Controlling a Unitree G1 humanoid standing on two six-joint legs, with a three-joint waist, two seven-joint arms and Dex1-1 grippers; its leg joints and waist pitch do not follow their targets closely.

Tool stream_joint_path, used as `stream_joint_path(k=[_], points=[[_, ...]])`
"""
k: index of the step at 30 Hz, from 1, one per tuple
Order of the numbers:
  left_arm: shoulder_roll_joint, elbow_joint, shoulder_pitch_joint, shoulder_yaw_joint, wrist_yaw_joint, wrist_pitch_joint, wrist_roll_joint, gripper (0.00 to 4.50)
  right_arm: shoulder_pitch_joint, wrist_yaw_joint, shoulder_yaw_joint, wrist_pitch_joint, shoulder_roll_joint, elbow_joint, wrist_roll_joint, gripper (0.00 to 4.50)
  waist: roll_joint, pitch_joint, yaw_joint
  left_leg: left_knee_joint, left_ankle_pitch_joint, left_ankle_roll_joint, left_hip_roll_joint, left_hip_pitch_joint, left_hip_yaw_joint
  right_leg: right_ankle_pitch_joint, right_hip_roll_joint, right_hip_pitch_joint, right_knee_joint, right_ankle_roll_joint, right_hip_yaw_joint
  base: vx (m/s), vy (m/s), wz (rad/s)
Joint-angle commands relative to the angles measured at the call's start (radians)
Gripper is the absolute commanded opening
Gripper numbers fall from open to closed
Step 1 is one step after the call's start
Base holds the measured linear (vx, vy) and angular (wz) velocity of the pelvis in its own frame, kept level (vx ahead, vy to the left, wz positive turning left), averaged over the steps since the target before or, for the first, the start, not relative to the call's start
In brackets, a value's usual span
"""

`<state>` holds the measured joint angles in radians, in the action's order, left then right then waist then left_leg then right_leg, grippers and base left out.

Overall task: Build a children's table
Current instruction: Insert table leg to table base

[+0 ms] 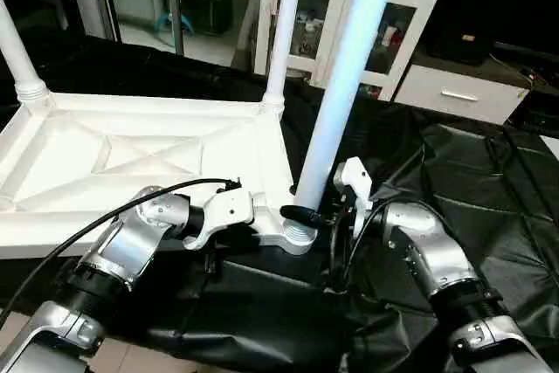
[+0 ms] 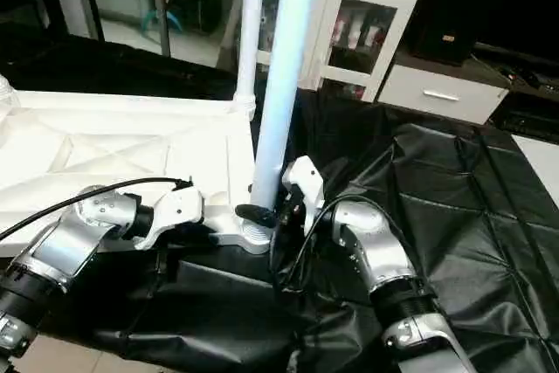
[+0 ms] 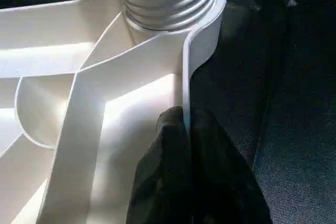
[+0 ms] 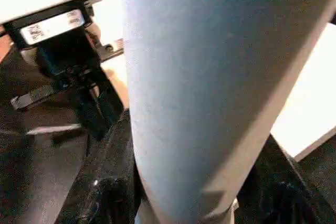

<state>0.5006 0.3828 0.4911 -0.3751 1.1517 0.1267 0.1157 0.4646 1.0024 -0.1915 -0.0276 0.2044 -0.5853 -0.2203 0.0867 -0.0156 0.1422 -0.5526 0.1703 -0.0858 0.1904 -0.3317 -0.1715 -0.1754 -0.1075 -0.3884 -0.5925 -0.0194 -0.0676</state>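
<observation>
Here the table top lies upside down on the black-draped bench, ribs facing up, its left part cut off by the picture edge. Three legs show standing in corner sockets: one at the far left, one at the far corner, and the near leg, all running out of view at the top. The right gripper has its black fingers clenched around the near leg just above the socket (the ribbed collar of the leg sits in that socket). The left gripper pinches the top's upright side rim close to the same corner, one finger on each face of the rim. A white cabinet stands behind the bench.
</observation>
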Motion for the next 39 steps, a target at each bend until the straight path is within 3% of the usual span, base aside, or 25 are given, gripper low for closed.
stream_joint_path(k=[1,2,3,5,6,7,8,10,21,24,25,26,27,28,29,30,31,32,33,34,35,36,37,39], points=[[-0.003,0.005,0.026,0.000,-0.021,-0.012,0.013,0.00,-0.067,-0.109,-0.042,-0.087,0.019,-0.223,0.122,1.86,-0.032,0.009,-0.008,0.086,0.690,-0.052,0.036,0.021,0.034,-0.671,-0.049,-0.010,0.119,0.072,0.024,0.000,0.000,0.00],[-0.003,0.006,0.026,0.000,-0.021,-0.013,0.013,0.00,-0.063,-0.120,-0.039,-0.091,0.020,-0.235,0.125,1.86,-0.032,0.005,-0.016,0.087,0.730,-0.053,0.035,0.024,0.044,-0.740,-0.049,-0.005,0.132,0.047,0.011,0.000,0.000,0.00],[-0.003,0.007,0.027,0.000,-0.021,-0.013,0.013,0.00,-0.058,-0.133,-0.037,-0.097,0.022,-0.248,0.129,1.86,-0.036,0.006,-0.018,0.089,0.738,-0.058,0.037,0.024,0.050,-0.753,-0.052,0.001,0.133,0.042,0.006,0.000,0.000,0.00],[-0.002,0.005,0.026,0.000,-0.021,-0.013,0.012,0.00,-0.057,-0.136,-0.043,-0.102,0.026,-0.256,0.136,1.86,-0.055,0.007,-0.026,0.108,0.804,-0.070,0.046,0.022,0.068,-0.666,-0.050,0.028,0.134,0.057,-0.018,0.000,0.000,0.00],[-0.002,0.005,0.025,0.000,-0.021,-0.014,0.012,0.00,-0.056,-0.139,-0.050,-0.106,0.029,-0.266,0.145,1.86,-0.056,0.008,-0.028,0.112,0.816,-0.073,0.048,0.018,0.072,-0.636,-0.050,0.035,0.130,0.062,-0.021,0.000,0.000,0.00],[-0.001,0.003,0.024,0.000,-0.022,-0.014,0.011,0.00,-0.054,-0.148,-0.056,-0.098,0.030,-0.274,0.154,1.86,-0.061,0.006,-0.025,0.119,0.849,-0.078,0.049,0.022,0.074,-0.597,-0.046,0.035,0.127,0.073,-0.023,0.000,0.000,0.00],[0.000,0.003,0.023,0.001,-0.023,-0.016,0.010,0.00,-0.050,-0.165,-0.046,-0.080,0.022,-0.283,0.149,1.86,-0.055,0.003,-0.030,0.119,0.876,-0.076,0.049,0.030,0.075,-0.587,-0.045,0.031,0.131,0.079,-0.029,0.000,0.000,0.00],[0.000,0.005,0.023,0.002,-0.024,-0.018,0.010,0.00,-0.048,-0.168,-0.031,-0.055,0.011,-0.284,0.133,1.86,-0.055,0.000,-0.035,0.117,0.888,-0.075,0.046,0.037,0.074,-0.623,-0.051,0.026,0.139,0.073,-0.033,0.000,0.000,0.00],[-0.002,0.023,0.027,0.009,-0.039,-0.032,0.009,0.00,-0.038,-0.139,-0.018,0.017,0.000,-0.269,0.098,1.86,-0.057,-0.006,-0.038,0.114,0.873,-0.064,0.043,0.039,0.076,-0.699,-0.060,0.017,0.151,0.050,-0.031,0.000,0.000,0.00],[-0.044,0.045,0.051,0.045,-0.103,0.020,-0.008,0.00,-0.011,-0.281,0.032,0.029,-0.016,-0.303,0.097,1.86,-0.058,-0.009,-0.042,0.114,0.881,-0.065,0.043,0.042,0.074,-0.706,-0.056,0.014,0.154,0.047,-0.037,0.000,0.000,0.00],[-0.079,0.057,0.067,0.065,-0.146,0.061,-0.019,0.00,0.004,-0.378,0.060,0.032,-0.029,-0.326,0.097,1.86,-0.060,-0.011,-0.045,0.120,0.898,-0.065,0.044,0.041,0.075,-0.699,-0.048,0.017,0.153,0.042,-0.049,0.000,0.000,0.00],[-0.109,0.064,0.080,0.078,-0.169,0.087,-0.033,0.00,0.015,-0.450,0.082,0.030,-0.043,-0.342,0.093,1.86,-0.058,-0.011,-0.048,0.126,0.906,-0.065,0.047,0.035,0.074,-0.689,-0.044,0.025,0.147,0.042,-0.054,0.000,0.000,0.00],[-0.149,0.071,0.099,0.086,-0.201,0.123,-0.041,0.00,0.030,-0.550,0.111,0.025,-0.064,-0.366,0.084,1.86,-0.067,-0.010,-0.045,0.154,0.937,-0.069,0.056,0.006,0.073,-0.629,-0.033,0.054,0.107,0.050,-0.053,0.000,0.000,0.00],[-0.153,0.072,0.101,0.087,-0.205,0.126,-0.041,0.00,0.032,-0.561,0.115,0.024,-0.067,-0.369,0.083,1.86,-0.069,-0.005,-0.022,0.199,0.957,-0.066,0.073,-0.041,0.057,-0.471,-0.021,0.095,0.002,0.081,-0.022,-0.081,-0.017,0.02],[-0.181,0.082,0.119,0.087,-0.230,0.147,-0.039,0.00,0.046,-0.624,0.132,0.020,-0.083,-0.388,0.076,1.86,-0.049,-0.004,-0.007,0.201,0.917,-0.044,0.065,-0.020,0.025,-0.397,-0.015,0.063,-0.011,0.090,0.005,-0.081,-0.017,0.02],[-0.188,0.085,0.124,0.087,-0.236,0.153,-0.039,0.00,0.050,-0.638,0.136,0.019,-0.087,-0.392,0.074,1.86,-0.049,-0.004,-0.007,0.201,0.917,-0.044,0.065,-0.020,0.025,-0.397,-0.015,0.063,-0.011,0.090,0.005,-0.046,-0.071,0.15],[-0.204,0.091,0.135,0.088,-0.250,0.165,-0.039,0.00,0.058,-0.668,0.144,0.017,-0.097,-0.402,0.070,1.86,-0.008,-0.025,-0.009,-0.009,0.555,-0.015,-0.010,0.112,0.013,-0.949,-0.105,-0.096,0.209,0.027,0.019,0.032,-0.099,0.18],[-0.228,0.100,0.153,0.089,-0.273,0.185,-0.037,0.00,0.072,-0.721,0.148,0.010,-0.109,-0.419,0.074,1.86,-0.001,-0.015,-0.009,-0.022,0.418,0.004,-0.007,0.091,0.022,-0.999,-0.133,-0.062,0.207,0.022,0.031,0.032,-0.099,0.18],[-0.244,0.105,0.165,0.089,-0.289,0.198,-0.034,0.00,0.082,-0.755,0.149,0.005,-0.117,-0.430,0.078,1.86,-0.008,-0.006,-0.005,0.057,0.268,-0.001,0.021,-0.019,0.047,-0.892,-0.123,0.049,0.144,0.013,0.029,0.099,-0.040,-0.21],[-0.266,0.115,0.181,0.090,-0.310,0.212,-0.030,0.00,0.096,-0.793,0.153,0.002,-0.129,-0.448,0.079,1.86,-0.026,0.000,0.007,0.081,0.299,-0.032,0.036,-0.004,0.046,-0.795,-0.097,0.043,0.135,0.021,0.017,0.063,0.005,-0.31],[-0.288,0.120,0.196,0.090,-0.327,0.228,-0.028,0.00,0.112,-0.833,0.161,-0.006,-0.143,-0.466,0.076,1.86,-0.035,0.006,-0.003,0.094,0.387,-0.059,0.043,0.008,0.048,-0.565,-0.064,0.030,0.113,0.050,0.003,0.063,0.005,-0.31],[-0.315,0.128,0.214,0.092,-0.353,0.248,-0.026,0.00,0.131,-0.889,0.165,-0.009,-0.155,-0.488,0.079,1.86,-0.039,0.006,-0.003,0.097,0.417,-0.070,0.045,0.013,0.047,-0.478,-0.058,0.027,0.104,0.073,0.004,0.000,0.000,0.00],[-0.315,0.128,0.214,0.092,-0.353,0.248,-0.026,0.00,0.131,-0.889,0.165,-0.009,-0.155,-0.488,0.079,1.86,-0.030,0.001,-0.005,0.100,0.437,-0.081,0.044,0.019,0.034,-0.344,-0.051,0.020,0.093,0.128,0.010,0.000,0.000,0.00],[-0.408,0.163,0.274,0.112,-0.455,0.286,-0.029,0.00,0.181,-1.046,0.175,0.010,-0.190,-0.535,0.092,1.86,-0.019,-0.002,-0.003,0.098,0.457,-0.080,0.041,0.030,0.022,-0.390,-0.050,0.008,0.098,0.129,0.016,-0.002,0.003,0.09]])
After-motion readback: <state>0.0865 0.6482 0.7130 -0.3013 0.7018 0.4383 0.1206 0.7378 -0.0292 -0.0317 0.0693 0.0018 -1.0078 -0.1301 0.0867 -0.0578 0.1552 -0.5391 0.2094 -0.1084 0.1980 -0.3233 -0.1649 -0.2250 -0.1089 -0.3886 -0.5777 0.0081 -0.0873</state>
